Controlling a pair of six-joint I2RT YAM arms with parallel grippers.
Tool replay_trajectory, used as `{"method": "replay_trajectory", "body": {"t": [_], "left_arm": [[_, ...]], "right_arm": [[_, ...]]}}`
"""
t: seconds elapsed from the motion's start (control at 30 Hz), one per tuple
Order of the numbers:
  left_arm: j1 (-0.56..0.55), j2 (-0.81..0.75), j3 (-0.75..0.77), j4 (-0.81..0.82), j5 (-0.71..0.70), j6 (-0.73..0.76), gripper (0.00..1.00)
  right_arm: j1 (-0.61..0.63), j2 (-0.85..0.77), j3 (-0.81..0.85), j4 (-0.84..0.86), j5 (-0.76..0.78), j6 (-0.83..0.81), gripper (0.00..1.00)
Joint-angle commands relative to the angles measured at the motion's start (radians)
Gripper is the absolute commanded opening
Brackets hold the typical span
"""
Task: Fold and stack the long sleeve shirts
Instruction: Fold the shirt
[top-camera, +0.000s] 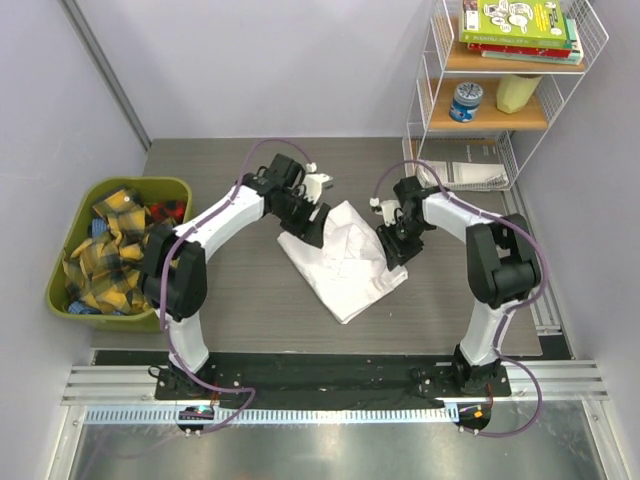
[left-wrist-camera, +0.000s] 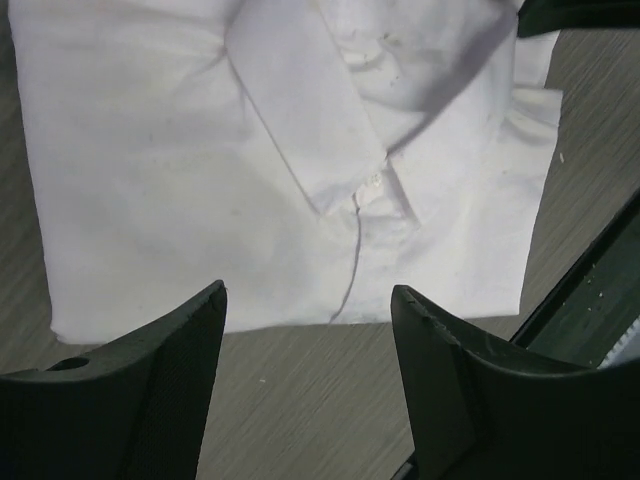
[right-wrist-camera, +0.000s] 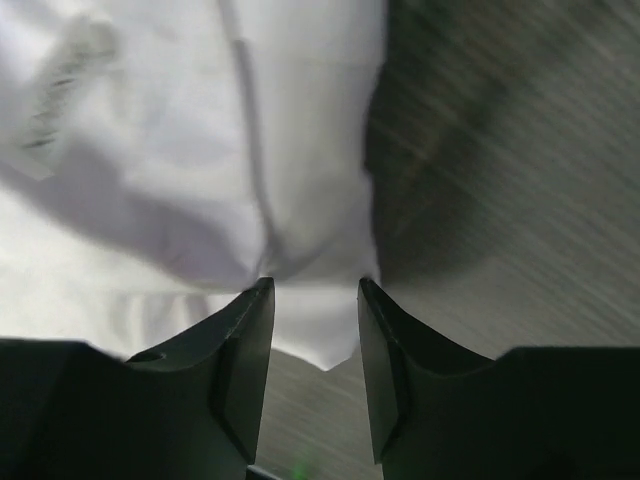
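One white long sleeve shirt (top-camera: 345, 258) lies folded in the middle of the table, collar up in the left wrist view (left-wrist-camera: 200, 180). My left gripper (top-camera: 312, 232) hovers at the shirt's back-left edge. It is open (left-wrist-camera: 308, 292), with the shirt's edge showing between its fingertips and bare table only nearer the palm. My right gripper (top-camera: 390, 252) is at the shirt's right edge. Its jaws (right-wrist-camera: 315, 285) stand apart, and a corner of the shirt (right-wrist-camera: 180, 150) lies between the fingertips without being pinched.
A green bin (top-camera: 60, 290) of yellow-and-black plaid cloths stands at the table's left edge. A white wire shelf (top-camera: 428, 110) with books and a can stands at the back right, with white papers (top-camera: 475, 175) at its foot. A black strip (left-wrist-camera: 590, 290) borders the table.
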Motion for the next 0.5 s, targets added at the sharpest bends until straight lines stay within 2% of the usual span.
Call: {"method": "replay_trajectory", "body": {"t": [0.0,0.17,0.27,0.4,0.47], "left_arm": [[0.051,-0.114,-0.090,0.058,0.078,-0.048,0.67],[0.074,-0.248,-0.217,0.079,0.175,-0.131,0.66],[0.077,-0.301,-0.296,0.065,0.203,-0.152,0.65],[0.098,-0.294,-0.253,0.055,0.108,-0.094,0.66],[0.126,-0.205,-0.160,0.036,0.051,-0.033,0.66]], "right_arm": [[0.000,0.123,0.105,0.091,0.159,-0.096,0.44],[0.082,0.262,0.346,0.096,0.127,-0.208,0.43],[0.153,0.274,0.433,0.084,0.118,-0.297,0.44],[0.169,0.207,0.496,0.091,0.218,-0.339,0.48],[0.150,0.171,0.515,0.096,0.213,-0.339,0.52]]}}
